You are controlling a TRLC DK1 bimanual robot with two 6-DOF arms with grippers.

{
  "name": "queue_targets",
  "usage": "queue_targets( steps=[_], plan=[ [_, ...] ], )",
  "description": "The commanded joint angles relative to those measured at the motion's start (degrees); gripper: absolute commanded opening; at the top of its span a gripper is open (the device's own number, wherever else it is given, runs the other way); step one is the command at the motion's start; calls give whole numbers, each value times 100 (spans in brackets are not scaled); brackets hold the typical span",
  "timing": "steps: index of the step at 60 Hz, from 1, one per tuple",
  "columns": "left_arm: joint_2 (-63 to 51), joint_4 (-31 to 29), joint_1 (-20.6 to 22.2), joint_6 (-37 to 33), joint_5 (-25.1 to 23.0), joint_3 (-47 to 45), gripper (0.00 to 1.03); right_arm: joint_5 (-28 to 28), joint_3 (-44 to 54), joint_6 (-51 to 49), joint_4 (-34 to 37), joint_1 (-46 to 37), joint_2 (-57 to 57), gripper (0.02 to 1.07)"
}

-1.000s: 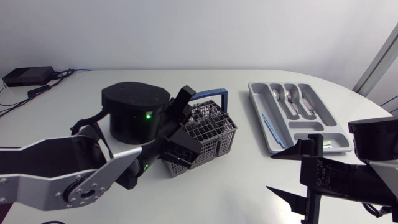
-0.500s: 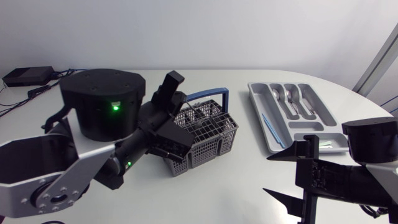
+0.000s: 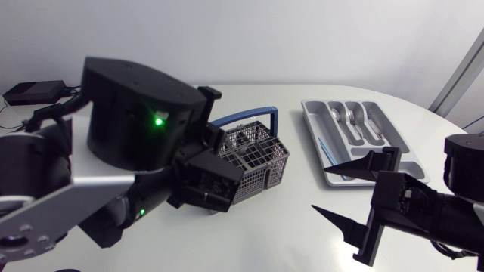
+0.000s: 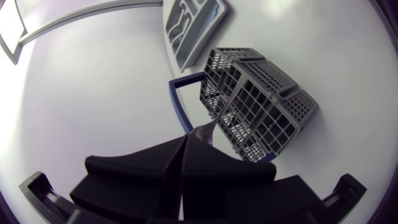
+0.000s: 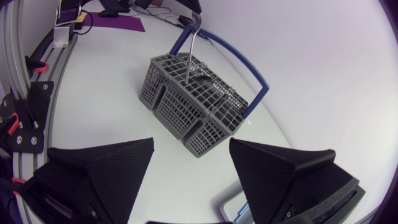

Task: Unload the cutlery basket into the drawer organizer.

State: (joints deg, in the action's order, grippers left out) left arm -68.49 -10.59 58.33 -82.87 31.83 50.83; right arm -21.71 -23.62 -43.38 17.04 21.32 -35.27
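The step in hand looks like drawing one piece out of the cutlery basket (image 3: pixel 257 159). The left gripper (image 4: pixel 185 138) is up beside the basket's left end, its fingers pinched narrow on the top end of a silver piece of cutlery (image 4: pixel 227 104). The piece is slim and shiny, and it slants over the basket with its lower end clear of the grey mesh, but I cannot tell whether it is a fork, knife or spoon.

Next, I'd judge, comes a carry to the drawer organizer (image 3: pixel 310 125), well apart from the basket on the right arm's side. The right gripper (image 3: pixel 320 190) hangs wide open and empty, away from the basket.
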Motion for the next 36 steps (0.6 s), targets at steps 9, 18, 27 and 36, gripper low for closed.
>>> queue_targets(
  steps=[9,18,27,36],
  plan=[
    [-428,-391,56,1309,51,788,14,475,-64,752,-482,592,90,89],
    [-894,-1384,74,2460,33,1562,14,1108,-91,1077,-965,1102,90,89],
    [-1369,-2219,21,3532,-327,2230,14,1943,-64,1217,-1405,1884,-59,88],
    [-1703,-2852,-41,4385,-775,2792,14,2453,-73,1235,-1748,2324,-297,83]
  ],
)
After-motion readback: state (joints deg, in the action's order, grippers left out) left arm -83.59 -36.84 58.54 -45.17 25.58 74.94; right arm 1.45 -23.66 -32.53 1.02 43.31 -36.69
